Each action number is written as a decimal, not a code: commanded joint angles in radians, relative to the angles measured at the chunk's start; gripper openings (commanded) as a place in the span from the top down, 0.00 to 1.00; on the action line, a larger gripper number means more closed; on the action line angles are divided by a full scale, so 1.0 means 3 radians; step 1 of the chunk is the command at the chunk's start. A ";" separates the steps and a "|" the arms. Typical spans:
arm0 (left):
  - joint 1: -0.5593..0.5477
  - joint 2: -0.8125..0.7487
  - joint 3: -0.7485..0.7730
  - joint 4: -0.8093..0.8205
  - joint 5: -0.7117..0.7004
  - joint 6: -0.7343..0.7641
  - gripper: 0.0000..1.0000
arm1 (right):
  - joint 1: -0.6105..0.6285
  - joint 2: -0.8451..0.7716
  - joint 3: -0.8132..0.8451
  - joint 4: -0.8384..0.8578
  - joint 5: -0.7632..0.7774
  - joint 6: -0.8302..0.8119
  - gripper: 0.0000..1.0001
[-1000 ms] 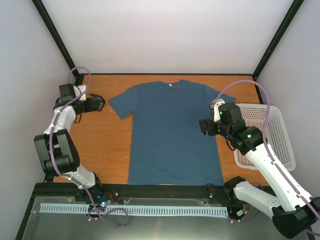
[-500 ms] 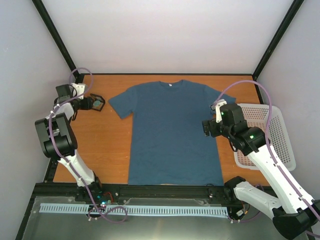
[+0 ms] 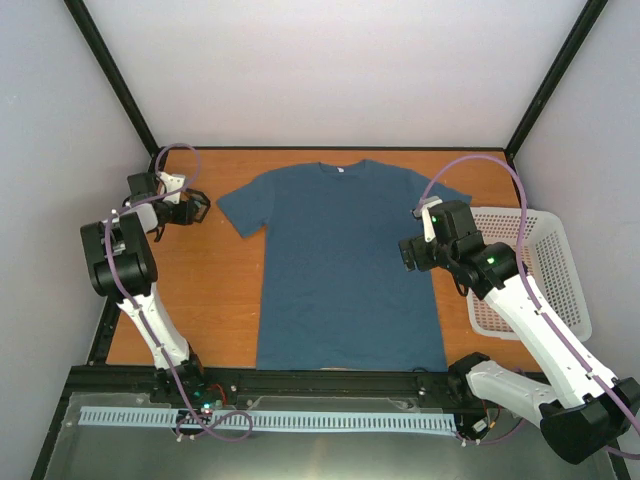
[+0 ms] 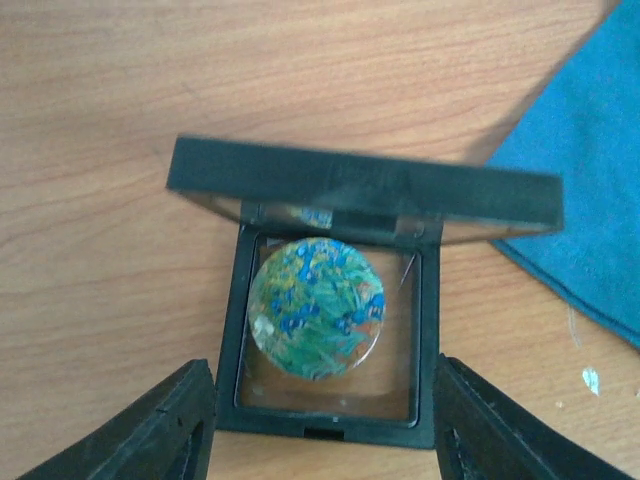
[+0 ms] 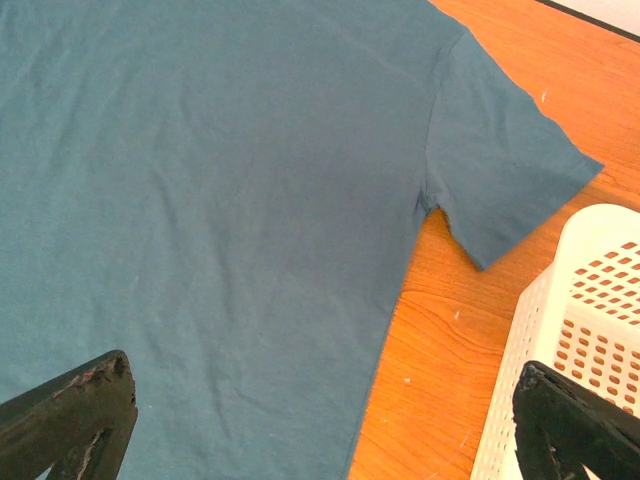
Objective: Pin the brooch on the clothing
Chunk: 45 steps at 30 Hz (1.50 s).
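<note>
Resting flat on the orange, apparently wooden table (image 3: 205, 300) is the T-shirt (image 3: 340, 260); left end effector (image 4: 325, 420) is partly open and right end effector (image 5: 320, 420) gapes wide.

Wooden table (image 3: 205, 300); teal T-shirt (image 3: 340, 260) flat at centre; black holder (image 3: 196, 207) left; white basket (image 3: 552, 252) right

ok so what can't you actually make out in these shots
Brooch pin side: left wrist view, it lies face up in the black box, which hides its back.
Same piece in the top view: too small, tucked under the left claw.
T-shirt neck label: top view, too small to read.
Right claw: right wrist view, the bottom edge cuts off its fingers.
</note>
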 commanded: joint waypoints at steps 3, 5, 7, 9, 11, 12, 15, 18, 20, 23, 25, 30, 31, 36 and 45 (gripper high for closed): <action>-0.0071 0.0174 0.0293 0.0008 -0.0067 -0.0003 0.39 | 0.0009 0.0015 0.0082 -0.0030 0.0044 -0.0012 0.00; -0.0089 0.0232 0.0342 0.0006 -0.0094 0.0013 0.40 | 0.0009 0.0008 0.0078 -0.0045 0.0054 -0.0002 0.00; -0.0109 0.0255 0.0352 0.0006 -0.0139 0.0031 0.41 | 0.0009 -0.0008 0.0076 -0.0056 0.0067 0.0001 0.00; -0.0133 0.0272 0.0359 0.0006 -0.0154 0.0056 0.41 | 0.0009 -0.0018 0.0058 -0.0066 0.0078 0.0000 0.00; -0.0140 0.0298 0.0369 -0.0046 -0.0175 0.0053 0.42 | 0.0009 -0.0024 0.0038 -0.0075 0.0081 0.0004 0.00; -0.0139 0.0304 0.0379 -0.0088 -0.0169 0.0049 0.41 | 0.0009 -0.0020 0.0034 -0.0078 0.0078 0.0006 0.00; -0.0144 0.0321 0.0377 -0.0067 -0.0177 0.0024 0.41 | 0.0009 -0.0016 0.0028 -0.0070 0.0069 0.0013 0.00; -0.0149 0.0393 0.0413 -0.0082 -0.0194 0.0008 0.41 | 0.0009 -0.0009 0.0045 -0.0069 0.0058 0.0016 0.00; -0.0150 0.0429 0.0454 -0.0106 -0.0199 -0.0002 0.41 | 0.0009 -0.0006 0.0048 -0.0067 0.0062 0.0012 0.00; -0.0159 0.0436 0.0484 -0.0091 -0.0221 -0.0018 0.42 | 0.0008 -0.0006 0.0047 -0.0077 0.0078 0.0006 0.00; -0.0163 0.0452 0.0507 -0.0091 -0.0226 -0.0019 0.43 | 0.0009 -0.0009 0.0032 -0.0078 0.0078 0.0006 0.00; -0.0165 0.0498 0.0585 -0.0161 -0.0212 -0.0003 0.44 | 0.0008 -0.0007 0.0035 -0.0093 0.0068 0.0011 0.00; -0.0165 0.0499 0.0584 -0.0163 -0.0204 0.0000 0.45 | 0.0009 -0.0007 0.0033 -0.0086 0.0073 0.0011 0.00; -0.0187 0.0489 0.0561 -0.0177 -0.0221 0.0004 0.47 | 0.0006 -0.0001 0.0025 -0.0078 0.0068 -0.0003 0.00; -0.0211 0.0420 0.0502 -0.0168 -0.0354 -0.0063 0.53 | 0.0009 -0.0004 0.0023 -0.0033 0.0100 -0.0003 0.00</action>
